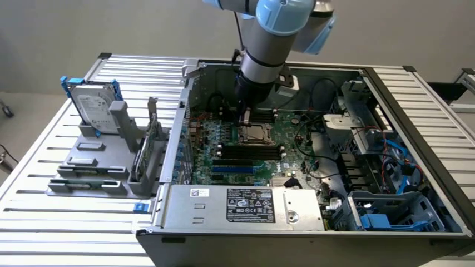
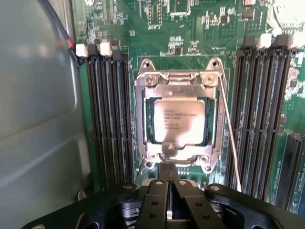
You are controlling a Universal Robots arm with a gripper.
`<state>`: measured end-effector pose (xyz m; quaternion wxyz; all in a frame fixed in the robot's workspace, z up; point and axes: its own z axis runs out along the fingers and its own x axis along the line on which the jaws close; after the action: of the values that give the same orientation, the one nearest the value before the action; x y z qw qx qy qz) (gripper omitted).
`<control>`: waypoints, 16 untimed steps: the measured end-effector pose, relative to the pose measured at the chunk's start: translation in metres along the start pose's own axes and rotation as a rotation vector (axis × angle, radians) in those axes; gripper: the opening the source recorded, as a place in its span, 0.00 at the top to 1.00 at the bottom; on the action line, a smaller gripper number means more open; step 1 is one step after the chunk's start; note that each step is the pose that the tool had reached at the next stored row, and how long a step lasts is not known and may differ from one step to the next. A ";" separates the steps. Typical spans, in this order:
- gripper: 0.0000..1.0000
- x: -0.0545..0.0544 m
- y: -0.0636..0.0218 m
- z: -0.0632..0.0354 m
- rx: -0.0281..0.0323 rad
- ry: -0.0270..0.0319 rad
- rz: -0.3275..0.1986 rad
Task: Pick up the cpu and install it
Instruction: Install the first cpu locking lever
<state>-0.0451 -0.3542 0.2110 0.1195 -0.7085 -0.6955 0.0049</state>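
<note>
The cpu [image 2: 180, 121] lies flat in the metal-framed socket [image 2: 178, 78] near the middle of the motherboard [image 2: 190, 43], between two banks of black memory slots [image 2: 109, 119]. The end effector [image 2: 167, 167] is closed on nothing, with its fingers pressed together. Its tip is just beside the socket frame's edge, apart from the cpu's silver top.

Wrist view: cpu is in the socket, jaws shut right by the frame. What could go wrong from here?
1. The shut jaws sit at the edge of the socket frame; a slip could scrape the cpu or the board.
2. The thin wire lever beside the frame may be unlatched, which would leave the cpu unclamped.
3. Memory slots crowd both sides, so sideways room looks tight.
</note>
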 end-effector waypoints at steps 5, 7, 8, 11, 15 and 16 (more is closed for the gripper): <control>0.89 0.000 -0.0163 -0.0036 0.0009 0.0286 -0.004; 0.89 0.000 -0.0213 -0.0052 0.0007 0.0417 -0.003; 0.89 0.000 -0.0237 -0.0060 0.0006 0.0481 -0.002; 0.89 0.001 -0.0304 -0.0088 0.0001 0.0695 0.000; 0.89 0.001 -0.0381 -0.0119 -0.0013 0.0971 0.008; 0.89 0.001 -0.0398 -0.0125 -0.0018 0.1027 0.010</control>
<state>-0.0820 -0.3550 0.2303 0.1544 -0.7114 -0.6849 -0.0315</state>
